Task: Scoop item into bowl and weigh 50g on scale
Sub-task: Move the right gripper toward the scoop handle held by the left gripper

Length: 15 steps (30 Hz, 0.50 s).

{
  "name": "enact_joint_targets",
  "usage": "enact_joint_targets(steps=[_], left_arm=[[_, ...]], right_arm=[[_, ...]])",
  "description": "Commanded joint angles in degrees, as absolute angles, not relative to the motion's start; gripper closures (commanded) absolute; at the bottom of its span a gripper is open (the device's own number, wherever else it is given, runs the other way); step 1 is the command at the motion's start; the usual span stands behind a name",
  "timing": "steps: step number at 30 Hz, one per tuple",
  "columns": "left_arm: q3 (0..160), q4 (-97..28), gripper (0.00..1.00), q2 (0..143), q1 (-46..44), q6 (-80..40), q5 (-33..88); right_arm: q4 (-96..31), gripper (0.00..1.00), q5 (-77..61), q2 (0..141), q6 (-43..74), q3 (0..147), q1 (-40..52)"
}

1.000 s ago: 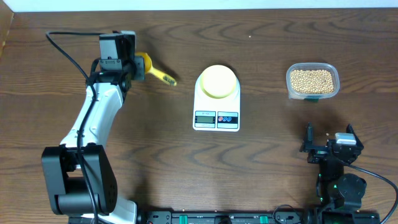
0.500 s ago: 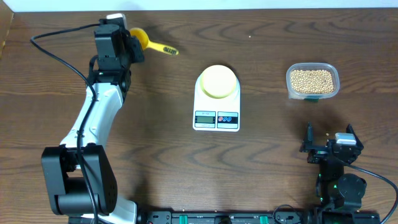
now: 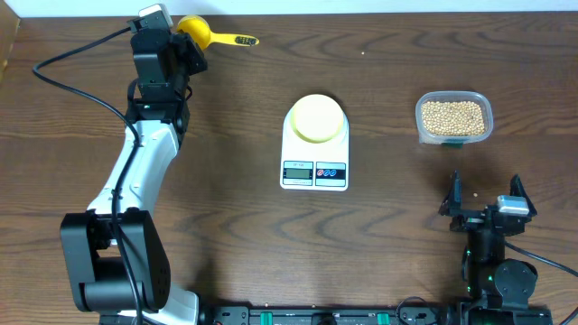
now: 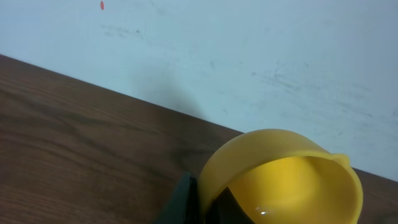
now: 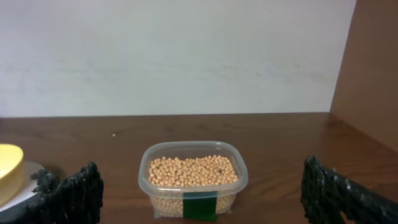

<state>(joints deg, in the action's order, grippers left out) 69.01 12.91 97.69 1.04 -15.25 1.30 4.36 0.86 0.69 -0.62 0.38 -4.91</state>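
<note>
Tan beans (image 3: 453, 115) fill a clear plastic tub (image 3: 454, 136) at the back right; the right wrist view shows the beans (image 5: 193, 170) straight ahead. The pale yellow-green bowl (image 3: 316, 117) sits on the white scale (image 3: 315, 167), and its edge shows in the right wrist view (image 5: 9, 168). My left gripper (image 3: 183, 41) is shut on the cup of a yellow scoop (image 3: 199, 32) at the table's far left edge, handle pointing right. The left wrist view shows the empty scoop cup (image 4: 283, 180) clamped between the fingers. My right gripper (image 3: 485, 197) is open and empty, in front of the tub.
A white wall (image 4: 249, 50) stands just behind the table's far edge. A brown side panel (image 5: 373, 68) rises at the right. A black cable (image 3: 68, 77) trails from the left arm across the table's left side.
My left gripper has carried the yellow scoop away from the table's middle left toward the far edge. The right gripper has shifted slightly and its fingers still stand wide apart.
</note>
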Motion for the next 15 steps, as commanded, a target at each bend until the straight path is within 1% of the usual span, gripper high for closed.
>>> enact_joint_targets(steps=[1,10,15], left_arm=[[69.3,13.1,0.92,96.5,1.2,-16.0,0.8],[69.3,13.2,0.93,96.5,1.2,-16.0,0.8],[69.3,13.2,0.92,96.5,1.2,-16.0,0.8]], right_arm=[[6.1,0.01,0.9,0.4,1.2,0.6,-4.9],[6.5,0.01,0.4,1.0,0.1,5.6,-4.9],[6.5,0.01,0.3,4.5,-0.1,9.9,-4.9]])
